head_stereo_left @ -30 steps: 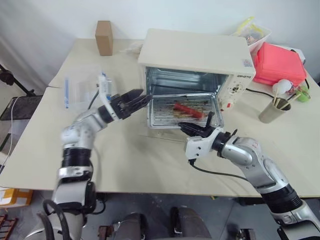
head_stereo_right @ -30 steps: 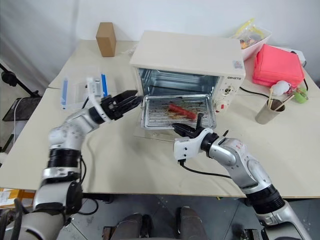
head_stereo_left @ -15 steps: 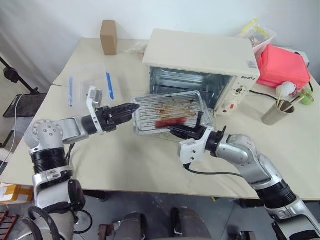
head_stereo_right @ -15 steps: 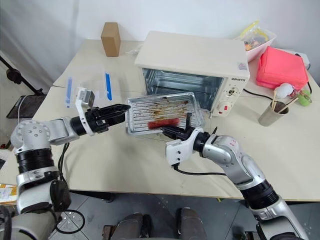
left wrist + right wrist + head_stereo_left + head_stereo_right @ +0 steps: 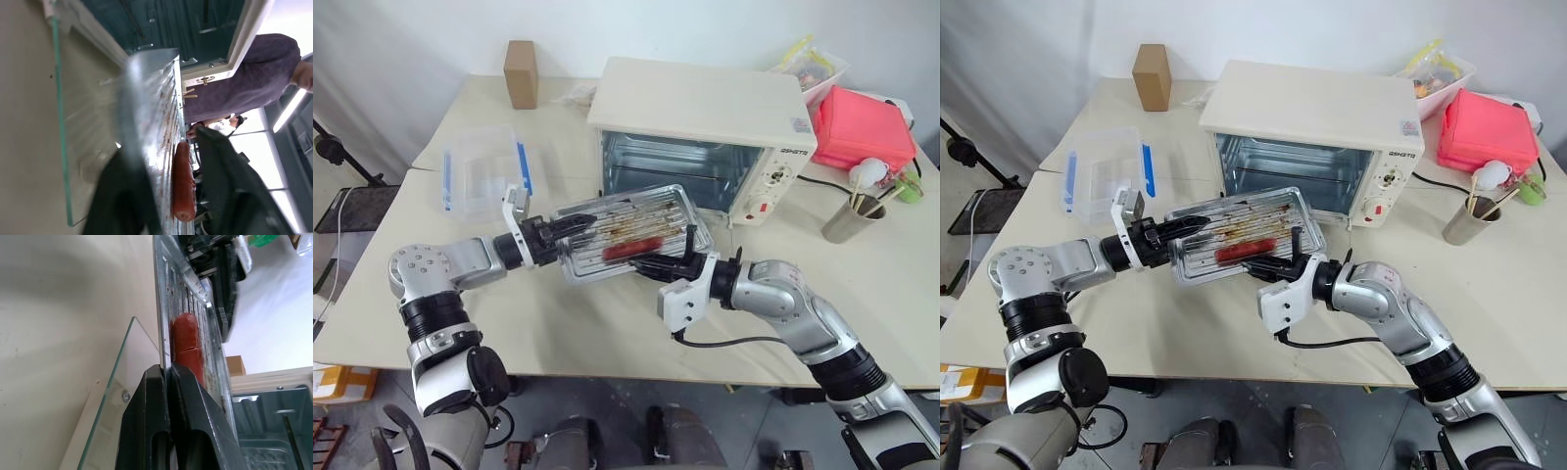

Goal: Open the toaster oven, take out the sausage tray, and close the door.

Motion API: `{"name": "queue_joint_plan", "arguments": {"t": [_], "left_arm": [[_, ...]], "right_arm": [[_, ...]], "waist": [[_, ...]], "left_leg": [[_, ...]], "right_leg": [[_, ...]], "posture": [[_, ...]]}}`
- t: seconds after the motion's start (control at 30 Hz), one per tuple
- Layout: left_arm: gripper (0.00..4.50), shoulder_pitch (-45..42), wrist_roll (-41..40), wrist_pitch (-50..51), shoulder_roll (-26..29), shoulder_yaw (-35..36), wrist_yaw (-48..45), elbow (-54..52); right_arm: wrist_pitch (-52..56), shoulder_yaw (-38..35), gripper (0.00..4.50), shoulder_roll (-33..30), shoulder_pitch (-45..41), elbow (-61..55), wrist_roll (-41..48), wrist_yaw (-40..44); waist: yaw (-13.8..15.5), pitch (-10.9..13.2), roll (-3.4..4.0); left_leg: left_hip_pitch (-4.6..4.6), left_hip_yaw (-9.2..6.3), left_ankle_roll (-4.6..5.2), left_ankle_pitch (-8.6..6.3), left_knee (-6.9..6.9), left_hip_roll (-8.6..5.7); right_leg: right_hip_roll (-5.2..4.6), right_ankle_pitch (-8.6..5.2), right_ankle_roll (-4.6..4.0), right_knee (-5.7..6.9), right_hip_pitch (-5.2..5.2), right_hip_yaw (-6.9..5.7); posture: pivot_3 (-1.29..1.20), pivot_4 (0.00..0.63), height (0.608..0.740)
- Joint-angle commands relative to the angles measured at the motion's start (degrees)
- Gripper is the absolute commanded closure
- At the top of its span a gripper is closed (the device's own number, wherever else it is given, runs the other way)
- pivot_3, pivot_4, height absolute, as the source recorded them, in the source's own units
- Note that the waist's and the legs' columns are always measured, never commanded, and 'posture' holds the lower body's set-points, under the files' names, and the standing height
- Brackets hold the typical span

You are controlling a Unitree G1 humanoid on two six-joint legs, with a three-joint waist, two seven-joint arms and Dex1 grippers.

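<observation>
Sausage tray [image 5: 628,233] out of toaster oven [image 5: 702,137], held above table — right gripper [image 5: 658,264] clamped on near rim, left gripper [image 5: 570,229] open around its left edge; door [image 5: 105,426] down.

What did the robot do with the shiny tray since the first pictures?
The right gripper pulled the shiny ridged metal sausage tray out of the cream-white toaster oven, toward the robot's left. The left gripper moved in and reached its other edge, fingers still open. The glass door stayed open; the right gripper stayed clamped.
</observation>
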Motion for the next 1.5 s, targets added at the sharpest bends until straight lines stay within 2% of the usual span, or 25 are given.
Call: {"name": "queue_joint_plan", "arguments": {"t": [0.03, 0.07, 0.17, 0.33, 0.47, 0.53, 0.63, 0.73, 0.83, 0.93, 1.03, 1.07, 1.27, 1.5], "left_arm": [[4.28, -0.72, -8.09, 0.18, 0.32, 0.17, 3.86, 2.65], [4.48, -0.77, -10.19, 0.18, 0.77, -0.13, 5.32, 4.32], [4.48, -0.22, -20.56, 0.18, 2.75, -3.01, 6.75, 7.55], [4.50, 0.43, -24.82, 0.18, 2.69, 1.19, 16.87, 11.15], [4.50, 4.25, -34.26, 0.18, 4.80, -0.21, 20.83, 11.61], [4.50, 7.02, -40.76, 0.18, 6.92, -3.36, 19.95, 9.82], [4.50, 11.85, -48.06, -2.77, 10.60, -5.95, 22.65, 8.26], [4.50, 16.17, -52.97, -6.29, 13.46, -7.46, 23.61, 6.05], [4.50, 19.95, -53.22, -7.17, 15.68, -6.39, 21.30, 3.67], [4.50, 24.58, -53.22, -10.27, 15.47, -2.83, 21.10, -0.61], [4.50, 31.30, -53.22, -14.24, 12.64, 2.57, 21.59, -7.91], [4.50, 33.02, -53.22, -15.47, 11.49, 4.42, 21.30, -10.28], [4.50, 40.95, -53.22, -21.95, 4.52, 11.02, 23.44, -20.86], [4.50, 43.38, -53.22, -30.70, -4.53, 13.59, 29.34, -29.01]], "right_arm": [[-0.80, -1.66, 4.50, -0.43, -0.37, -1.22, 1.30, -0.23], [-0.49, -1.77, 4.50, -0.56, -0.18, -1.24, 1.42, 0.00], [1.81, -2.18, 4.50, -0.50, 0.65, -1.76, 4.98, 2.02], [3.50, -3.50, 3.08, -1.13, 2.24, -3.98, 9.41, 4.04], [5.33, -5.48, 1.78, -3.19, 6.42, -6.29, 15.45, 7.00], [8.67, -6.32, 1.78, -4.33, 9.08, -8.27, 20.41, 9.71], [17.12, -11.59, 1.78, -3.78, 12.80, -11.57, 28.93, 8.76], [17.49, -15.53, 1.78, -5.57, 16.49, -11.29, 34.18, 11.45], [17.99, -20.91, 2.34, -6.94, 19.58, -9.37, 39.74, 13.90], [17.75, -26.48, 3.32, -7.69, 19.67, -3.27, 41.77, 13.80], [15.30, -29.29, 4.34, -9.24, 18.76, 6.25, 40.89, 15.73], [14.72, -29.57, 4.44, -9.45, 18.56, 8.61, 40.57, 16.18], [13.93, -27.67, 4.44, -9.95, 16.92, 19.00, 38.80, 20.68], [13.58, -23.16, 4.44, -6.67, 11.58, 29.21, 36.01, 23.13]], "waist": [[0.01, 0.00, 0.00], [0.00, 0.00, 0.00], [-0.06, 0.00, 0.00], [0.00, 0.00, -0.01], [-0.05, -0.01, -0.01], [-0.14, 0.00, -0.01], [-0.03, -0.01, -0.02], [0.08, -0.02, -0.03], [0.15, -0.02, -0.03], [0.13, -0.02, -0.04], [0.04, -0.02, -0.04], [0.00, -0.02, -0.04], [0.00, -0.02, -0.04], [0.13, -0.04, -0.06]], "left_leg": [[0.00, 0.00, 0.00, 0.00, 0.00, 0.00], [0.01, 0.00, 0.00, 0.00, 0.00, 0.00], [0.02, 0.00, -0.01, 0.00, -0.01, 0.00], [0.06, -0.01, -0.02, -0.01, 0.00, -0.01], [0.07, -0.02, -0.02, -0.01, -0.01, 0.00], [0.08, -0.02, -0.02, -0.01, -0.06, 0.01], [0.11, -0.06, -0.04, -0.01, -0.03, 0.02], [0.14, -0.13, -0.05, -0.01, 0.02, 0.01], [0.15, -0.13, -0.04, -0.02, -0.01, -0.02], [0.14, -0.12, -0.03, -0.02, -0.01, -0.04], [0.15, -0.11, -0.01, -0.03, -0.02, -0.04], [0.18, -0.08, -0.01, -0.03, -0.06, -0.04], [0.20, -0.04, -0.02, -0.02, -0.09, -0.01], [0.23, -0.02, -0.01, -0.03, -0.01, -0.02]], "right_leg": [[0.00, 0.00, 0.00, 0.00, 0.00, 0.00], [0.00, 0.00, 0.00, 0.00, 0.00, 0.00], [0.00, 0.00, 0.00, -0.01, -0.01, 0.01], [-0.02, 0.00, 0.00, -0.01, 0.02, 0.00], [-0.02, 0.00, 0.00, -0.01, 0.02, 0.00], [-0.01, 0.00, 0.00, 0.02, 0.01, 0.02], [-0.01, 0.00, 0.00, -0.03, 0.02, 0.01], [-0.04, 0.00, 0.00, -0.05, 0.10, 0.02], [-0.06, 0.00, 0.00, -0.12, 0.15, 0.02], [-0.07, 0.00, -0.01, -0.15, 0.16, 0.02], [-0.09, 0.00, -0.01, -0.18, 0.18, 0.03], [-0.09, -0.01, -0.02, -0.21, 0.17, 0.05], [-0.06, -0.05, -0.10, -0.21, 0.17, 0.07], [-0.06, -0.05, -0.09, -0.19, 0.22, 0.09]], "posture": [[0.00, 0.150, 0.740], [0.00, 0.150, 0.740], [0.00, 0.150, 0.740], [0.00, 0.150, 0.740], [0.00, 0.150, 0.740], [0.00, 0.150, 0.740], [0.00, 0.150, 0.740], [0.00, 0.150, 0.740], [0.00, 0.150, 0.740], [0.00, 0.150, 0.740], [0.00, 0.150, 0.740], [0.00, 0.150, 0.740], [0.00, 0.150, 0.740], [0.00, 0.150, 0.740]]}}
